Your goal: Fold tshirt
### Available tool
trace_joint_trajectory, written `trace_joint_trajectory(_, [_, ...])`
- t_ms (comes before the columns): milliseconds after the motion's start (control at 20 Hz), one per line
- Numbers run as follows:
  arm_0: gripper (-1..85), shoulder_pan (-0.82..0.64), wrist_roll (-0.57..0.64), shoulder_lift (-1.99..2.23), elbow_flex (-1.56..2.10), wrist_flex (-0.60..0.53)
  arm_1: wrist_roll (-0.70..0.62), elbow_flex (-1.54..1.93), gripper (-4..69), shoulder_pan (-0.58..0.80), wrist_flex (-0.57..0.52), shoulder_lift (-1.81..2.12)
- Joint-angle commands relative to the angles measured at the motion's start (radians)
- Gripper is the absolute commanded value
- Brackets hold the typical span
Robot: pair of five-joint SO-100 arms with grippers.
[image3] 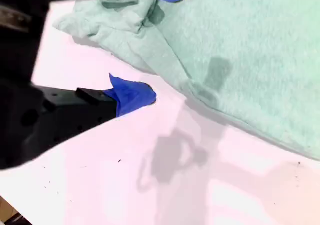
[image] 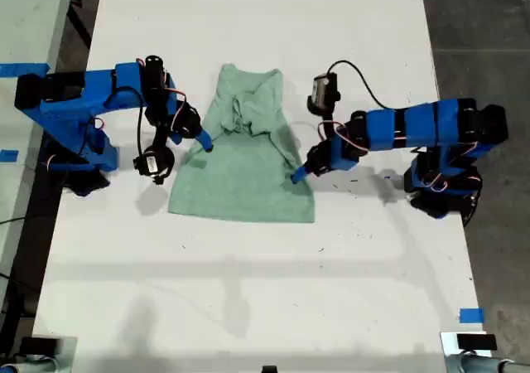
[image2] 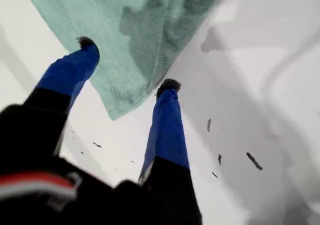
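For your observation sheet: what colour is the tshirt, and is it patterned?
The tshirt is plain pale mint green, no print; the exterior view shows it best.

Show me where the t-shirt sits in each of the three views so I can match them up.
Exterior view: the tshirt lies spread in the middle of the white table.
First wrist view: one hemmed corner reaches in between the two blue fingers.
Second wrist view: it fills much of the picture, with bunched fabric along its edge.
Shared landmark: the white table under the shirt's edge, in every view.
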Motion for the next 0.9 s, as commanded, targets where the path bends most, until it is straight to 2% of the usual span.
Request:
trace_joint_trajectory(0, [24.3, 0.0, -0.002, 0.061, 0.002, 0.005, 0.006, 0.029, 20.0, -0.011, -0.114, -0.051])
trace_joint_trajectory(150, [24.1, -0.002, -0.006, 0.084, 0.034, -0.003, 0.023, 0.081, 13.1, 0.002, -0.198, -0.103])
trace_joint_trajectory(300, [23.6, -0.008, -0.006, 0.098, 0.048, -0.009, 0.048, 0.092, -2.1, -0.003, -0.219, -0.133])
trace_joint_trajectory(450, [23.2, -0.012, -0.002, 0.098, 0.048, -0.014, 0.049, 0.1, -2.0, -0.005, -0.229, -0.13])
trace_joint_trajectory(550, [23.1, -0.012, -0.002, 0.097, 0.048, -0.014, 0.034, 0.083, -2.0, -0.003, -0.176, -0.114])
trace_joint_trajectory(850, [22.9, -0.014, 0.0, 0.092, 0.048, -0.031, 0.012, -0.206, -1.9, -0.028, 0.12, -0.026])
